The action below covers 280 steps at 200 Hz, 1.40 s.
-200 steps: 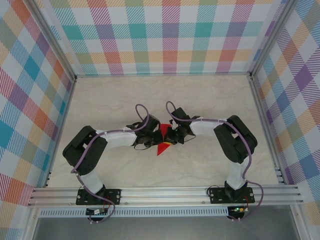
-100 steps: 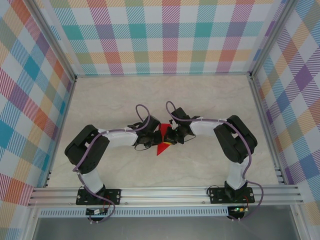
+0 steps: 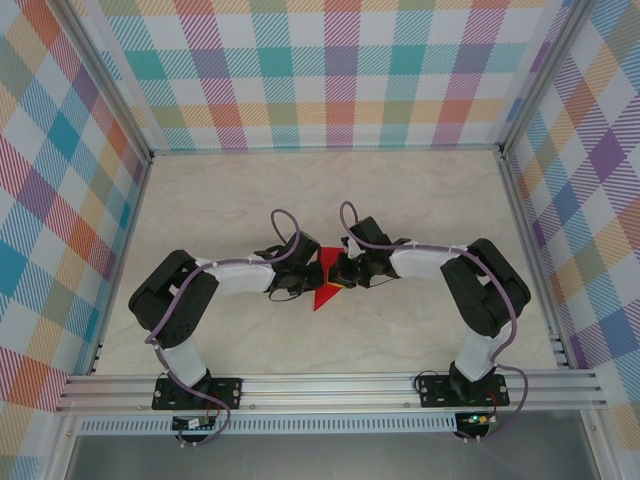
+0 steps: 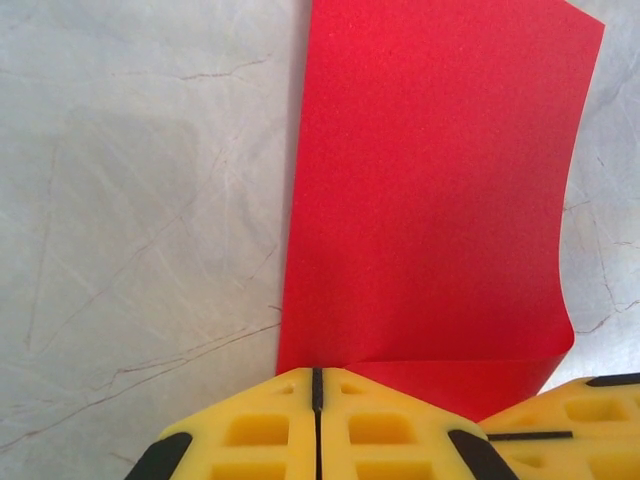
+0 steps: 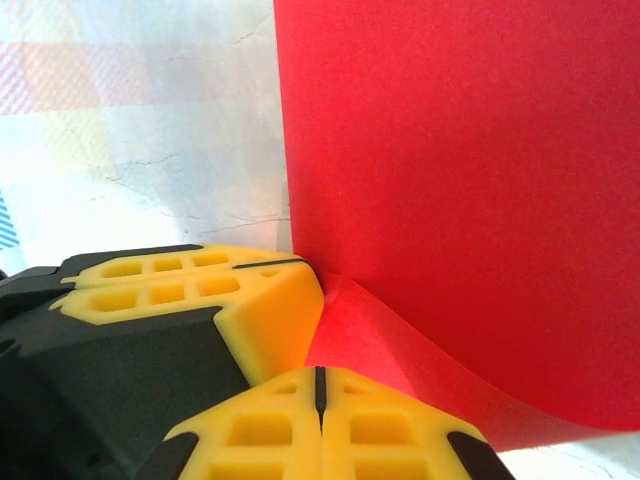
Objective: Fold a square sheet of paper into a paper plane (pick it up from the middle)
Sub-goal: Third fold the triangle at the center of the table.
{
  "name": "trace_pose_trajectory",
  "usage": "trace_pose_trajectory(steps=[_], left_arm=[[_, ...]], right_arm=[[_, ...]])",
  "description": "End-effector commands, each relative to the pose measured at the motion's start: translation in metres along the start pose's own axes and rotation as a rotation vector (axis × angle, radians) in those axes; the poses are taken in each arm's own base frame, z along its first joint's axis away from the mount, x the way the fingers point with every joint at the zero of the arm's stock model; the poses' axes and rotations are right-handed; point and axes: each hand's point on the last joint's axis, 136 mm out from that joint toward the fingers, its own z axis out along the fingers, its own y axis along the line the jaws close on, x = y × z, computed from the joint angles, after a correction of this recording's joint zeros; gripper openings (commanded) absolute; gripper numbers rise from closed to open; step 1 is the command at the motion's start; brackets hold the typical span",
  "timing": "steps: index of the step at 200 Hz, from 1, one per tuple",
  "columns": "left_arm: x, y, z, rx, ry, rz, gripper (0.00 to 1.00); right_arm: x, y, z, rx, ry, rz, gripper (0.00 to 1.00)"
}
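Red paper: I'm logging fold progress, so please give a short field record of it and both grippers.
sheet: square sheet of paper, red, held between the two grippers
shape: curved, one crease near the gripped edge; no dart shape yet
left gripper: shut on the sheet's edge
right gripper: shut on the sheet's edge, beside the left one
surface: pale marbled table

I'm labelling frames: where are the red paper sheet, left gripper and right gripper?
red paper sheet [image 4: 430, 190]: left wrist view, middle of its flat face.
left gripper [image 4: 316, 378]: left wrist view, seam between its shut fingertips.
right gripper [image 5: 320, 376]: right wrist view, seam between its shut fingertips.
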Motion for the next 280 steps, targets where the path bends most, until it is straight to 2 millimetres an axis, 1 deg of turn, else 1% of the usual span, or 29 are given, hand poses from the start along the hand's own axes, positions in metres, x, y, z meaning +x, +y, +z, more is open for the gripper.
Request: trace_pose_trajectory(steps=[1,26,78,90,113,124,138,149,169,187,198,226,239,259,280], left_arm=[[0.029,0.044,0.009,-0.151,0.078,-0.006,0.06],[0.03,0.048,0.009,-0.17,0.08,-0.008,0.06],[0.034,0.061,0.008,-0.227,0.086,-0.007,0.05],[0.035,0.063,0.008,-0.231,0.09,-0.007,0.06],[0.036,0.063,0.008,-0.231,0.092,-0.003,0.05],[0.036,0.063,0.008,-0.231,0.092,-0.004,0.05],[0.037,0.064,0.008,-0.232,0.093,-0.004,0.05],[0.037,0.064,0.009,-0.231,0.094,-0.005,0.05],[0.037,0.064,0.009,-0.229,0.097,-0.005,0.05],[0.039,0.065,0.01,-0.229,0.103,-0.006,0.05],[0.039,0.064,0.01,-0.228,0.102,-0.005,0.05],[0.039,0.064,0.009,-0.226,0.103,-0.005,0.05],[0.039,0.064,0.009,-0.225,0.102,-0.006,0.05],[0.039,0.065,0.01,-0.225,0.102,-0.006,0.05],[0.039,0.063,0.01,-0.221,0.103,-0.006,0.05]], right_arm=[[0.005,-0.003,0.004,-0.038,0.018,0.008,0.05],[0.01,-0.02,0.009,-0.013,0.024,0.03,0.04],[0.008,-0.047,0.01,0.052,0.007,0.05,0.04],[0.008,-0.044,0.008,0.042,0.007,0.045,0.04],[0.0,-0.024,-0.006,-0.001,-0.031,0.011,0.04],[-0.003,-0.022,-0.01,-0.008,-0.043,0.01,0.04],[-0.007,-0.028,-0.009,0.007,-0.051,0.028,0.04],[-0.009,-0.037,-0.006,0.021,-0.046,0.059,0.04],[-0.009,-0.055,-0.001,0.058,-0.037,0.118,0.04],[-0.007,-0.067,0.0,0.103,-0.04,0.16,0.04],[-0.008,-0.067,-0.002,0.097,-0.046,0.169,0.04],[-0.017,-0.047,-0.016,0.045,-0.09,0.138,0.04],[-0.021,-0.043,-0.02,0.03,-0.107,0.135,0.04],[-0.023,-0.052,-0.016,0.046,-0.105,0.164,0.04],[-0.019,-0.065,-0.008,0.073,-0.082,0.198,0.04]])
